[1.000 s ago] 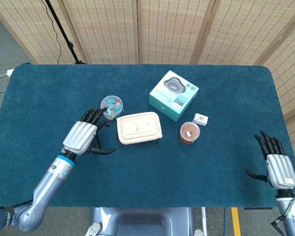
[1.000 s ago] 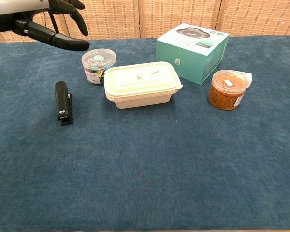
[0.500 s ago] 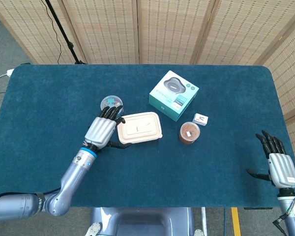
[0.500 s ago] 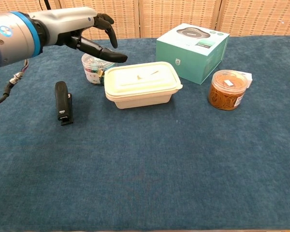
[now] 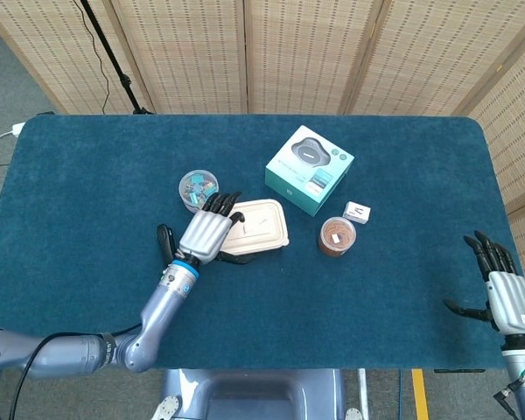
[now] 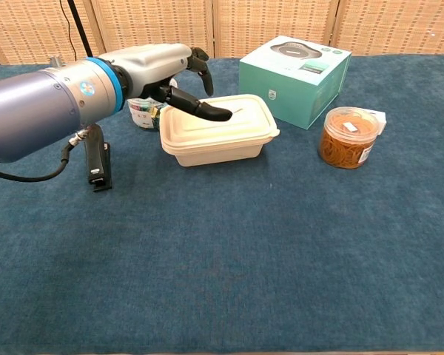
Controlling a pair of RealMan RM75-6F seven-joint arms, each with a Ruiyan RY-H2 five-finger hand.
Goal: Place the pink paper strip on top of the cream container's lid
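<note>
Your left hand hovers over the left end of the cream container at frame centre, fingers spread wide and holding nothing. I cannot tell where the pink strip is. Your right hand hovers at the lower right, fingers apart and empty.

Open cloth lies before the cream container; teal box and clip jar crowd behind.

A desk covered in dark teal cloth carries a cream rectangular lidded container at its centre, a teal cardboard box at one o'clock, a clear round tub of coloured clips at ten, a black stapler at nine, and an amber jar of rubber bands at three.
</note>
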